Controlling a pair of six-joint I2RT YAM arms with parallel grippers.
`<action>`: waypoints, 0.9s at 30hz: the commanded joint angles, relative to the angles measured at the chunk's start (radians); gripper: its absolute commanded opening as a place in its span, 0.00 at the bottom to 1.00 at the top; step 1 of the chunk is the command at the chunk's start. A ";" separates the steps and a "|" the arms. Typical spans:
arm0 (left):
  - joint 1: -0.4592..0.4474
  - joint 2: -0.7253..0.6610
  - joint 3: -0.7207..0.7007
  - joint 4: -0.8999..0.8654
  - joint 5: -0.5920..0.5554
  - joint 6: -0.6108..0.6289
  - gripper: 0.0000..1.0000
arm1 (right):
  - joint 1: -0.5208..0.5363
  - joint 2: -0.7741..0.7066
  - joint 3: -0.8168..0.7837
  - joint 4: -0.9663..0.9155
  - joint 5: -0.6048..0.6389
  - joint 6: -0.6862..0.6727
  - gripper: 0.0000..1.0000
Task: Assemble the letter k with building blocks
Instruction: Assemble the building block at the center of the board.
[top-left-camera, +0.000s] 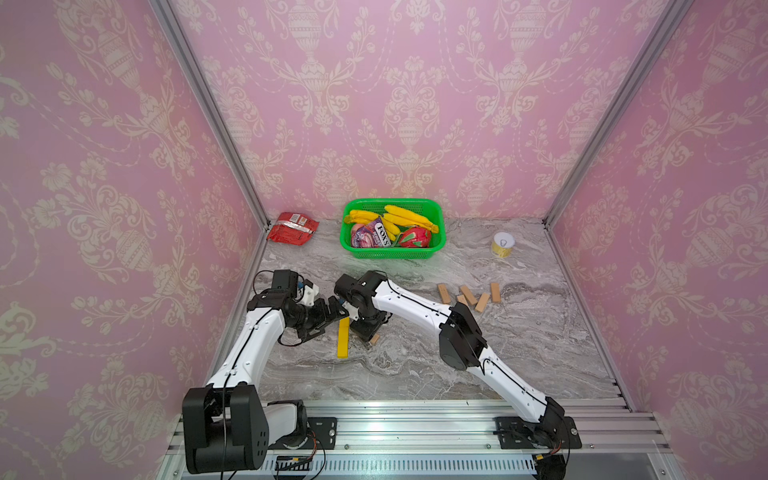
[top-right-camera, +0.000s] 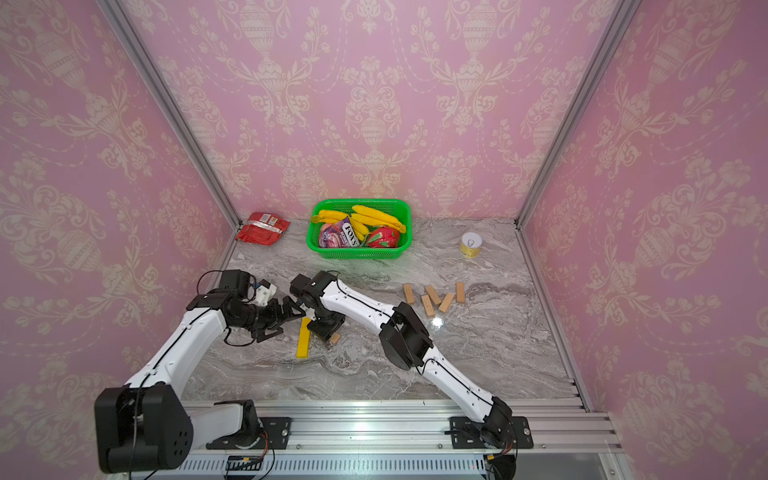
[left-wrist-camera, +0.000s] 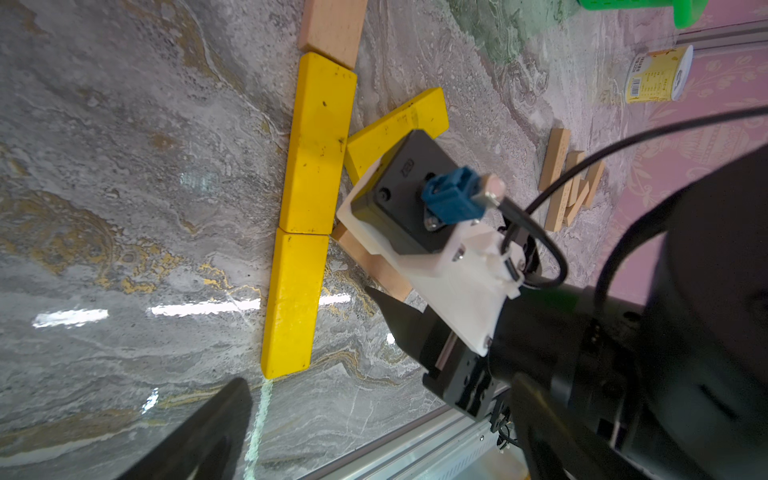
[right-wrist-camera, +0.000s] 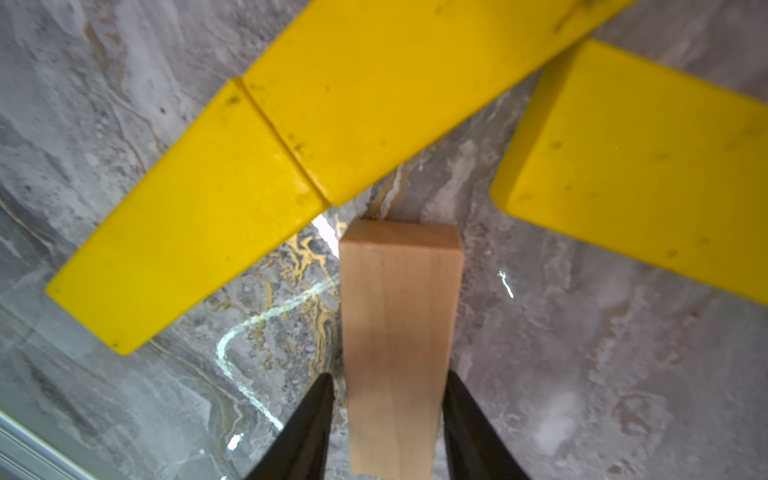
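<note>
The letter k lies flat on the marble. Its stem is a wood block (left-wrist-camera: 332, 29) and two yellow blocks (left-wrist-camera: 320, 145) end to end, and a slanted yellow block (left-wrist-camera: 399, 124) meets the stem. A second slanted block of plain wood (right-wrist-camera: 399, 332) points at the stem. My right gripper (right-wrist-camera: 390, 382) straddles this wood block, open, with a narrow gap beside one finger. In both top views this gripper (top-left-camera: 365, 330) covers most of the figure, leaving the stem's yellow blocks and the tip of the slanted wood block showing. My left gripper (top-left-camera: 332, 311) hovers beside the stem, wide open and empty.
Several loose wood blocks (top-left-camera: 469, 296) lie in a cluster to the right. A green basket (top-left-camera: 390, 252) of bananas and packets stands at the back, a red packet (top-left-camera: 292, 227) at the back left, and a yellow can (top-left-camera: 503, 244) at the back right.
</note>
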 joint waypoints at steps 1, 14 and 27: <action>0.006 -0.009 -0.012 0.001 0.019 0.009 0.99 | 0.006 0.037 0.012 -0.035 0.010 -0.009 0.57; 0.006 -0.012 -0.014 0.002 0.018 0.009 0.99 | 0.007 -0.074 -0.186 0.063 0.050 0.019 0.57; 0.006 -0.014 -0.015 0.002 0.015 0.009 0.99 | 0.008 -0.087 -0.209 0.073 0.049 0.022 0.40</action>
